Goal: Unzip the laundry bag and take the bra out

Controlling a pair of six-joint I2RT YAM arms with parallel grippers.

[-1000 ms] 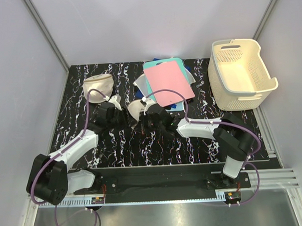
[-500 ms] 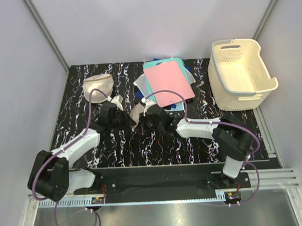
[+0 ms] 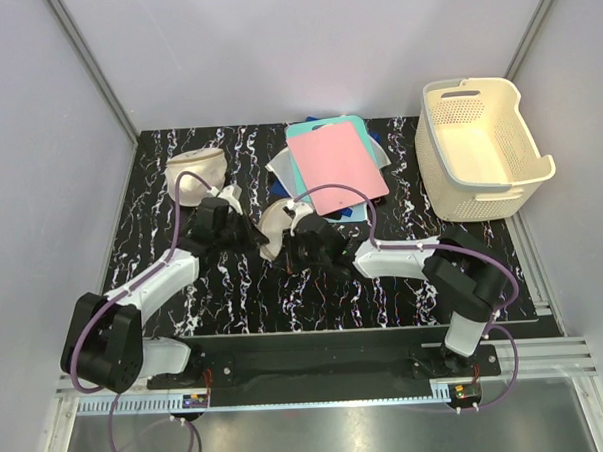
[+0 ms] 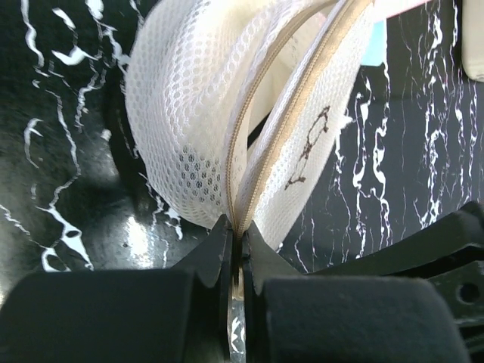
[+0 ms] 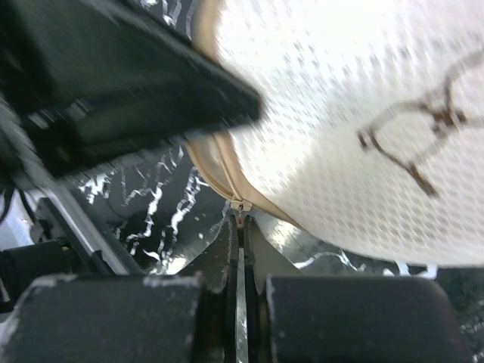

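The laundry bag [image 3: 274,225] stands on edge mid-table, a cream mesh pouch with a dark squiggle [image 4: 308,144] on its face. Its rim zipper [image 4: 261,121] is partly parted. My left gripper [image 3: 252,232] is shut on the bag's rim at the zipper [image 4: 240,227]. My right gripper [image 3: 292,246] is shut on the zipper pull [image 5: 242,214] at the bag's lower edge; the bag's face [image 5: 363,128] fills the right wrist view. The bra is hidden.
A plain cream pouch [image 3: 196,169] lies at the back left. A stack of pink and teal sheets [image 3: 334,165] lies behind the bag. A cream laundry basket [image 3: 483,148] stands at the back right.
My left gripper has moved away from the near edge and closed in on the bag's left side. My right gripper and the bag have barely moved.
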